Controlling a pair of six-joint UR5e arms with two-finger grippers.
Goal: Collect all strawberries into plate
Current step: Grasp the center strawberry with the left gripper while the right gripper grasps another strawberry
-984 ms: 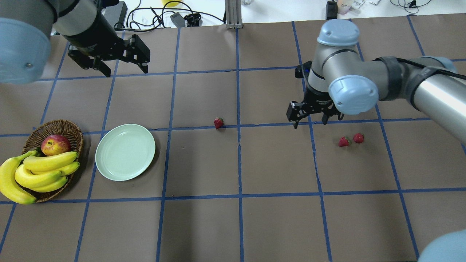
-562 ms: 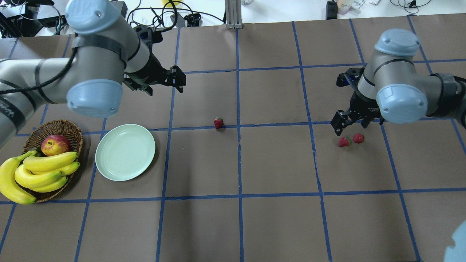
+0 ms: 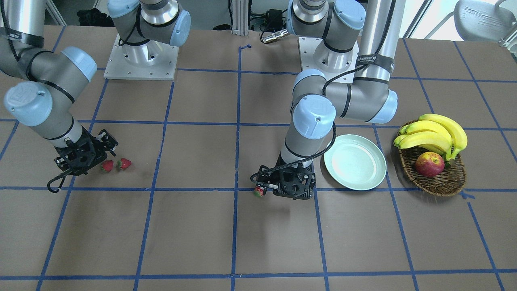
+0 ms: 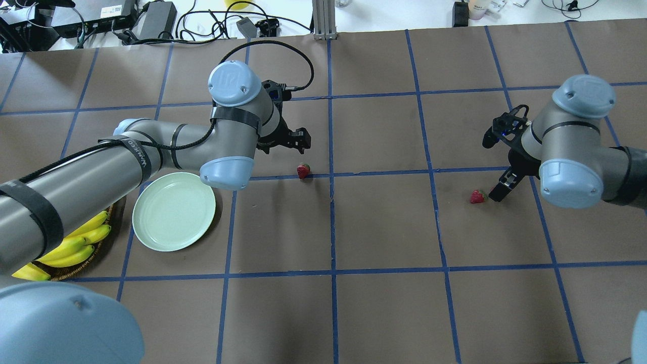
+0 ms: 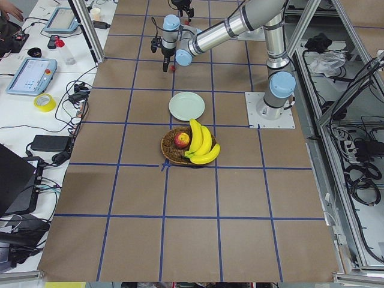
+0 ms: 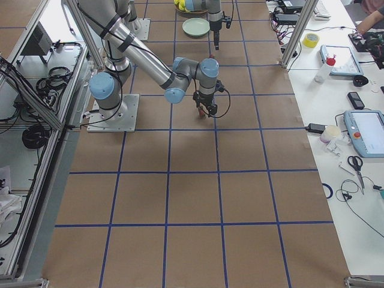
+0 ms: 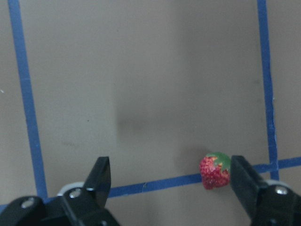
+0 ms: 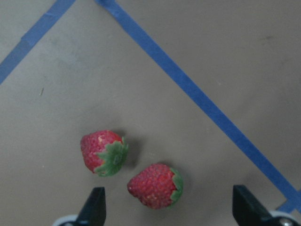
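Strawberries [image 8: 103, 153] lie on the worktop [image 4: 384, 222]: one strawberry [image 7: 215, 170] below the wide-spread left tool [image 7: 170, 165], two below the right tool [image 8: 169, 193], also spread wide.

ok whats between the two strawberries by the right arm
Nothing, just a sliver of bare table cover. The right wrist view shows the two strawberries close but not touching.
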